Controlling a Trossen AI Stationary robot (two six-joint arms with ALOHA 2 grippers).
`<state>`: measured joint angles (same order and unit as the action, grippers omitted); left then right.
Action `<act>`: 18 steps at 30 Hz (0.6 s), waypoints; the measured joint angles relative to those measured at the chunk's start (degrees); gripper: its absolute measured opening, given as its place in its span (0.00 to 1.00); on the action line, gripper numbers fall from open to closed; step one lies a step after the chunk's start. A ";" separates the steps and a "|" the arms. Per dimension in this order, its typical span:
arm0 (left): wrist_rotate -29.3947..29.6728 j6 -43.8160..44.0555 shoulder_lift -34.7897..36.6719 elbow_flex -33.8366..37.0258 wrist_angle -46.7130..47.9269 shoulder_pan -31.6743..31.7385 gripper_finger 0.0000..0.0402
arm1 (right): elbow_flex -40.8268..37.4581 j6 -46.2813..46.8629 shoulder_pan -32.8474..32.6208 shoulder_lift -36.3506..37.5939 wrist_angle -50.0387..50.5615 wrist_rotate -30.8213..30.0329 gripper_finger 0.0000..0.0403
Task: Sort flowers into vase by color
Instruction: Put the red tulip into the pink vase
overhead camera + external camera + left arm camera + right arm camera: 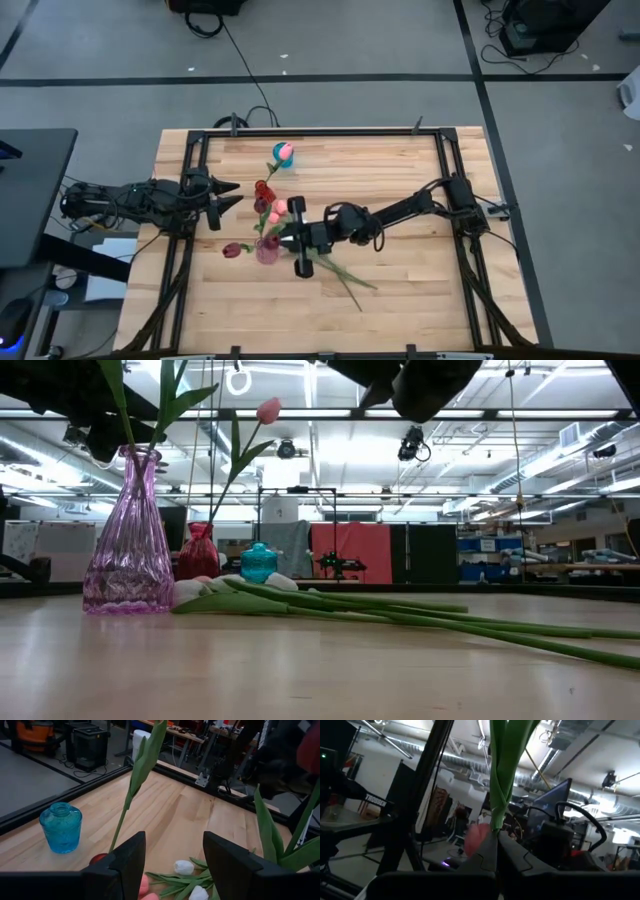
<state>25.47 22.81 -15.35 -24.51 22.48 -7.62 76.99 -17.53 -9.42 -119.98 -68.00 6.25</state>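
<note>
A purple glass vase [267, 251] [129, 540] stands on the table with green stems in it; a dark red head [232, 250] leans out to its left. My right gripper [281, 236] [496, 851] is just above this vase, shut on a tulip stem. A red vase [198, 552] behind it holds a pink tulip [268, 408]. A small blue vase [281, 153] [61, 826] stands farther back. More white and pink tulips [330, 603] [183, 866] lie flat on the table. My left gripper [226, 196] [172, 865] is open, left of the vases, touching nothing. My right gripper pinches a green tulip stem [495, 822] between its two shut fingers. The stem and leaf rise straight up from the fingertips, with a blurred pink head [479, 836] beside them. The lower end runs down toward the purple vase's mouth [135, 452]; how deep it sits is hidden.
Black rails [330, 131] frame the wooden table. The stems of the lying tulips [345, 275] stretch toward the near right, below my right arm. Bare wood lies at the near left [210, 310] and far right [390, 165].
</note>
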 joint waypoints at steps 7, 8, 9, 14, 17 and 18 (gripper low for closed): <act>0.07 -0.16 0.00 0.00 -0.10 0.00 0.51 | 0.00 2.05 0.58 0.00 0.57 1.39 0.03; 0.27 -0.17 0.00 0.00 -0.18 0.00 0.51 | 0.00 2.14 0.56 0.00 0.47 1.42 0.03; 0.48 -0.18 0.00 0.00 -0.27 0.00 0.51 | 0.00 2.10 0.56 0.00 0.45 1.58 0.03; 0.92 -0.23 0.00 0.00 -0.43 0.00 0.51 | 0.00 2.55 1.50 0.00 0.73 4.63 0.03; 0.95 -0.24 0.00 0.00 -0.43 0.00 0.51 | 0.00 3.92 2.36 0.00 0.81 6.31 0.03; 0.96 -0.24 0.00 0.00 -0.42 0.01 0.51 | 0.00 3.90 2.56 0.00 1.03 6.44 0.03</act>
<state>26.44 22.57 -15.35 -24.51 22.06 -7.61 76.99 -13.63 -6.87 -119.98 -66.97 12.69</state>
